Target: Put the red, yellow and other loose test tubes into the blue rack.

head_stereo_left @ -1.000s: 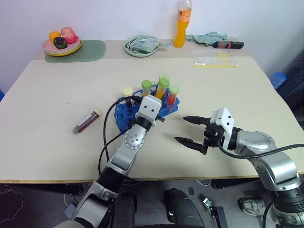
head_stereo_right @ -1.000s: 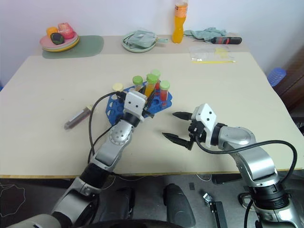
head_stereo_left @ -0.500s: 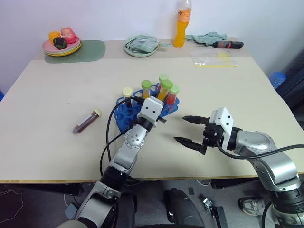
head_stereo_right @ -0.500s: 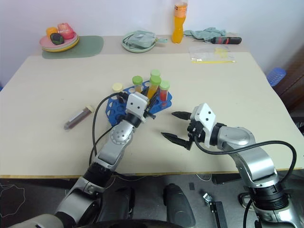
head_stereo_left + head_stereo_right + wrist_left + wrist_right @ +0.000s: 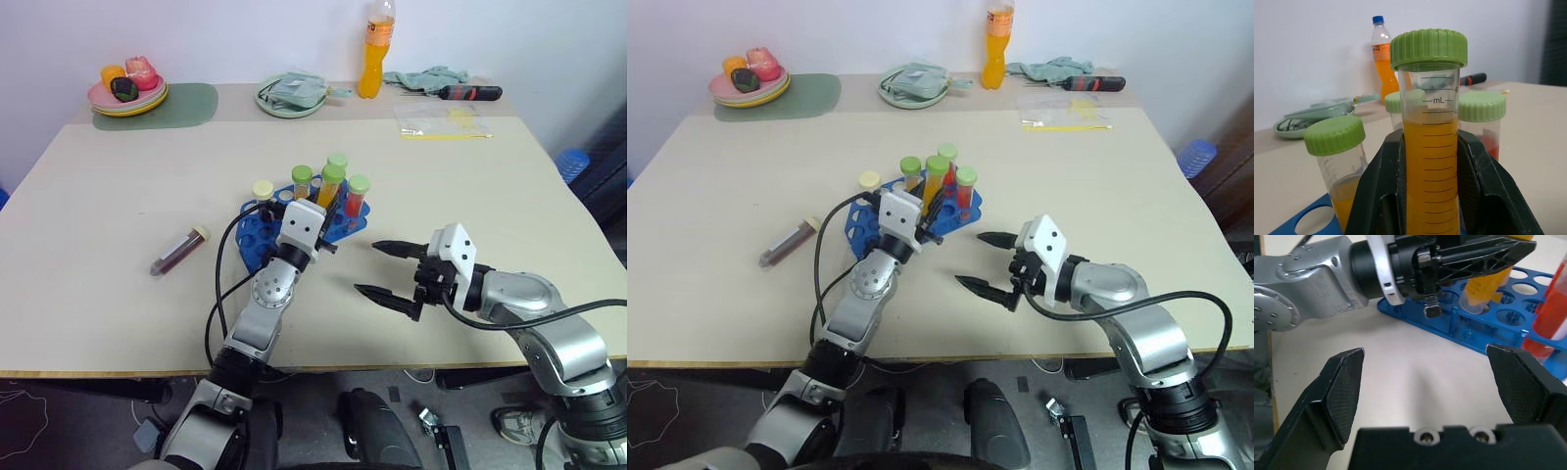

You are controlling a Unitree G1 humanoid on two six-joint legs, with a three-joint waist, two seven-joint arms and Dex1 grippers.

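My left pincer (image 5: 327,209) is clenched on the yellow tube (image 5: 1431,147), which is nearly upright over the blue rack (image 5: 257,227), so it lines up for a hole. My right pincer (image 5: 389,269) waits with its fingers spread wide, nearby. The maroon tube (image 5: 180,249) lies well off left.

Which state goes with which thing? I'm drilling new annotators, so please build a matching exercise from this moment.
Column one:
1. yellow tube
2. maroon tube
3. right gripper
4. orange bottle

Column two:
A. lying on the table, apart from the blue rack
B. fingers open, holding nothing
C. standing at the table's far edge
D. clamped upright in the left gripper

Pairs: 1-D, 2-A, 3-B, 4-C
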